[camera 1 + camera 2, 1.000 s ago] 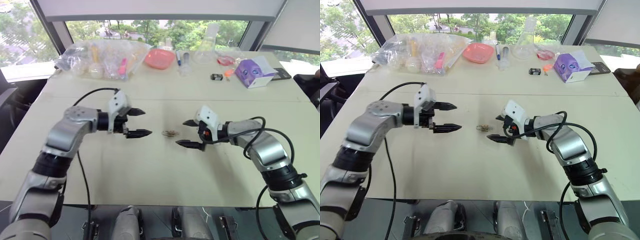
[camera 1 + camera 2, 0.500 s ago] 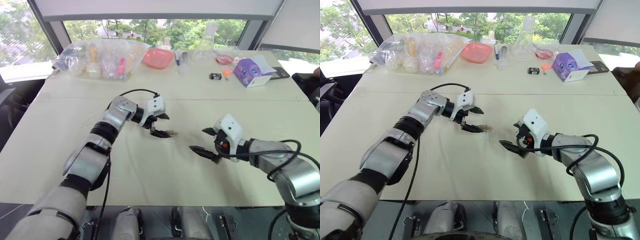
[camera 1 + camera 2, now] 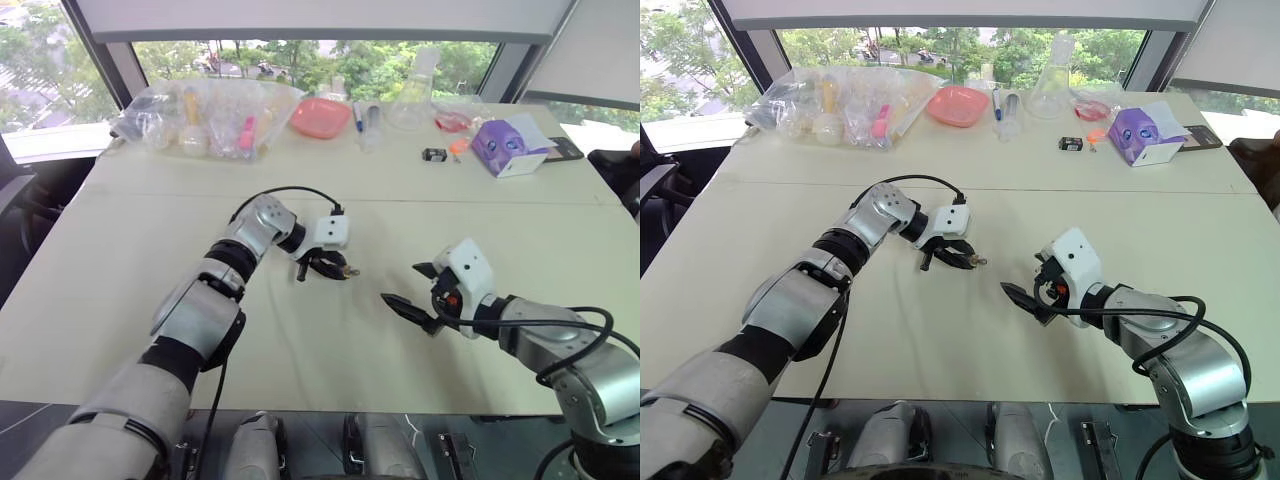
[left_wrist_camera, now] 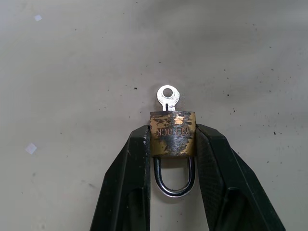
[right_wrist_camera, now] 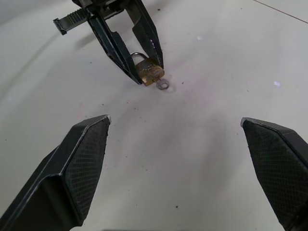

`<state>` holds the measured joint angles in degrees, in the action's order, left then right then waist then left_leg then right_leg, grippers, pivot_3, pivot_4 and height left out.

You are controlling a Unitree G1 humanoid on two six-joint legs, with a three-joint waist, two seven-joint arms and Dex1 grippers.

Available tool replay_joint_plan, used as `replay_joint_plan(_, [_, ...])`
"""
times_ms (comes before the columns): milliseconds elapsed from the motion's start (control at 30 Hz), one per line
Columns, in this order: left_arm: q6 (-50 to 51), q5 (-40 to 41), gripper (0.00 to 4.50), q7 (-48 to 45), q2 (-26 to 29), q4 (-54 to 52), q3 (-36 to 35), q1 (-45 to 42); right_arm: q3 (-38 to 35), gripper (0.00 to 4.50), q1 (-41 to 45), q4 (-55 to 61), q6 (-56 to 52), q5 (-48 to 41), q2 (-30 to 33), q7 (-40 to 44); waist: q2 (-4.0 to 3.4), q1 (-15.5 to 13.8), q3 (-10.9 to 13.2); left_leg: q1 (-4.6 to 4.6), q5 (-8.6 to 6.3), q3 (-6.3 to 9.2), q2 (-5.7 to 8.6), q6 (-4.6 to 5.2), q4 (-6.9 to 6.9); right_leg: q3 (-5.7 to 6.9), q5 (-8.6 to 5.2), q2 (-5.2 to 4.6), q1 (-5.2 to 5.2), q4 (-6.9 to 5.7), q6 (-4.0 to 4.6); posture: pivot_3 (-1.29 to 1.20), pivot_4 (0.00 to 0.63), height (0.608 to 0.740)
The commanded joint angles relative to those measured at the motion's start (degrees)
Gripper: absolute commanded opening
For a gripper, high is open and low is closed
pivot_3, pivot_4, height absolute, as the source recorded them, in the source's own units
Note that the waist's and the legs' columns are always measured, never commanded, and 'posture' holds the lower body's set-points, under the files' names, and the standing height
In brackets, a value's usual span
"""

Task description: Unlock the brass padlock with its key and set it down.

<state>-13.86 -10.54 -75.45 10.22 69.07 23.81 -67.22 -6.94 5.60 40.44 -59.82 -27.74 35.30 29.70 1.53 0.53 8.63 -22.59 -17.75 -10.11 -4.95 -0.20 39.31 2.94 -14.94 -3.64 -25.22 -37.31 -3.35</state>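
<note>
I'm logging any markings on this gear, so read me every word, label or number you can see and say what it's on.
"LOCK": stamped on the padlock body, upside down in the left wrist view; the letters beside it are too worn to read.
Key: no marking to read.
Purple box: print too small to read.
Small black object: any label too small to read.

Lab-like room, glass flask (image 3: 419,95), syringes (image 3: 358,112) on white table (image 3: 120,290), windows
</note>
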Motion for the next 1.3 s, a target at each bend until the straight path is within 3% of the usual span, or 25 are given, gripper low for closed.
replay_joint_plan(33, [-2.0,-2.1,0.72,2.3,0.0,0.7,-0.1,1.1,-1.3,4.50,0.4,1.3,0.8,-1.6,-0.6,-0.4,0.00,0.0,0.0,0.00,0.00,0.04,0.00,0.00,0.01,0.03,0.00,0.00,0.02,0.01,0.00,0.00,0.150,0.740])
replay_joint_plan(167, [-15.1,1.7,0.72,8.0,4.9,-3.9,-6.0,3.0,-7.7,4.50,5.6,-3.6,-3.3,-10.4,-10.9,-4.5,0.04,0.5,0.0,0.01,0.00,0.30,0.03,0.00,0.04,0.13,0.01,0.03,0.09,0.00,-0.01,0.00,0.150,0.740])
replay_joint_plan(267, [-21.2,3.7,0.72,7.8,8.9,-7.7,-8.6,4.6,-9.6,4.50,8.5,-5.6,-7.0,-16.5,-14.3,-5.3,0.00,0.3,0.0,-0.09,0.03,0.53,0.04,-0.05,0.03,0.19,0.01,0.09,-0.01,-0.09,0.00,0.00,0.150,0.740])
replay_joint_plan(467, [-14.9,13.6,0.72,-0.5,12.7,-23.0,-13.5,11.2,-10.2,4.50,15.0,-11.6,-12.5,-22.0,-19.2,-10.3,-0.06,-0.1,0.0,-0.34,0.29,0.63,0.08,-0.49,0.13,0.34,0.01,0.05,-0.07,-0.09,0.00,0.00,0.150,0.740])
replay_joint_plan(567, [-4.6,18.9,0.72,-1.2,14.0,-37.2,-14.8,16.2,-12.1,4.50,19.3,-15.5,-13.4,-25.8,-23.2,-13.3,-0.10,0.1,0.0,-0.78,0.25,0.82,0.05,-0.43,0.57,0.49,0.02,0.06,-0.17,-0.12,-0.03,0.00,0.150,0.740])
replay_joint_plan(700, [2.4,20.4,0.72,0.7,15.6,-49.1,-15.0,20.4,-14.2,4.50,22.1,-18.5,-14.2,-30.2,-25.6,-16.2,-0.11,0.1,0.0,-0.83,0.25,0.90,0.05,-0.43,0.69,0.50,0.08,0.06,-0.19,-0.18,-0.13,0.00,0.150,0.740])
replay_joint_plan(833, [5.1,20.6,0.72,3.0,15.9,-53.9,-14.8,22.4,-14.8,4.50,22.6,-19.6,-14.5,-33.4,-25.4,-17.9,-0.12,0.1,0.0,-0.82,0.25,0.92,0.07,-0.43,0.69,0.50,0.08,0.06,-0.14,-0.17,-0.13,0.00,0.150,0.740])
replay_joint_plan(933, [6.0,20.7,0.72,3.8,16.0,-56.1,-14.5,23.5,-14.8,3.62,22.5,-20.0,-14.2,-35.3,-25.0,-19.1,-0.13,0.2,0.0,-0.81,0.25,0.91,0.06,-0.43,0.69,0.50,0.08,0.07,-0.15,-0.18,-0.14,0.00,0.150,0.740])
replay_joint_plan(1167, [5.7,20.6,0.72,4.0,16.1,-57.4,-14.0,24.2,-14.4,0.03,21.9,-20.1,-13.4,-40.1,-24.3,-21.6,-0.13,0.2,0.0,-0.81,0.25,0.90,0.06,-0.43,0.68,0.50,0.08,0.07,-0.15,-0.18,-0.14,0.00,0.150,0.740])
replay_joint_plan(1300, [4.6,20.3,0.72,4.5,15.9,-56.9,-14.1,23.7,-13.9,0.03,21.4,-20.2,-12.9,-42.4,-23.9,-23.0,-0.13,0.2,0.0,-0.81,0.25,0.90,0.06,-0.43,0.69,0.50,0.08,0.07,-0.15,-0.18,-0.14,0.00,0.150,0.740])
